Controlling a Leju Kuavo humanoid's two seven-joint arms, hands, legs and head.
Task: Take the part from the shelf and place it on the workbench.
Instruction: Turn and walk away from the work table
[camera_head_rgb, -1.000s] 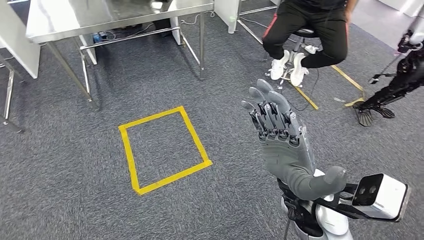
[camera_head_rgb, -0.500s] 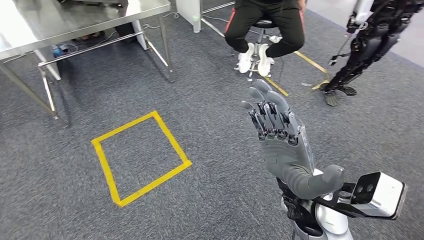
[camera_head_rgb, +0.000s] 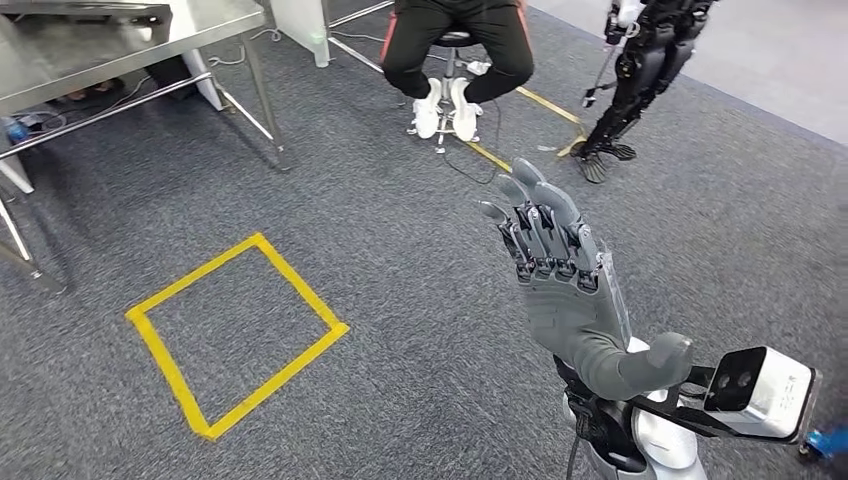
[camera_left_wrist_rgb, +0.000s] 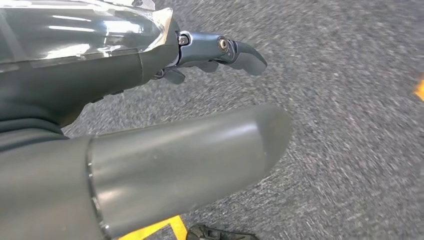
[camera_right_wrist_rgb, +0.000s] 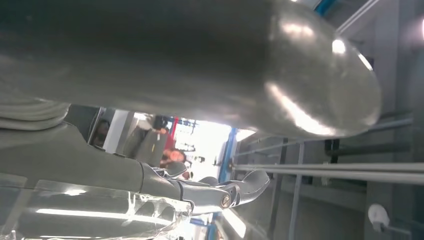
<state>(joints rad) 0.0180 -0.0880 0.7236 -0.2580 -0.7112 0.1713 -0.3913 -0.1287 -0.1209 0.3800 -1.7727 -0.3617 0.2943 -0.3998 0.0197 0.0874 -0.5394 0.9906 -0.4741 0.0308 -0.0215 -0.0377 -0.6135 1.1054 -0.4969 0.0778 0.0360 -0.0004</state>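
Grey carpet (camera_head_rgb: 420, 280) all around me, and on it a square of yellow tape (camera_head_rgb: 235, 335) lying off to my left in the head view. My right hand (camera_head_rgb: 565, 290) is raised in front of me, palm flat, fingers (camera_head_rgb: 540, 215) stretched straight out and a little apart, thumb (camera_head_rgb: 650, 365) jutting to the side; nothing in it, fully released. The wrist camera (camera_head_rgb: 760, 392), a white box, sits just beside the thumb.

Over on the left wrist view I've got my left hand (camera_left_wrist_rgb: 140, 130) hanging above the carpet, big grey thumb across the picture, darker fingers (camera_left_wrist_rgb: 227, 50) reaching out past the clear cover, nothing between them, so that one is loose and empty too. A scrap of yellow tape (camera_left_wrist_rgb: 155, 231) shows on the floor near it.

Steel bench (camera_head_rgb: 110, 35) at the far left, its legs planted on the carpet. A person (camera_head_rgb: 455, 50) in dark trousers and white shoes is seated on a stool straight ahead, and just beyond, to the right, another dark robot (camera_head_rgb: 640, 70) stands near a yellow line on the floor.

The part I'm meant to fetch: I can't spot it, nor the shelf; neither hand holds it. The right wrist view is murky, with metal rails (camera_right_wrist_rgb: 330, 170) beyond my fingers.
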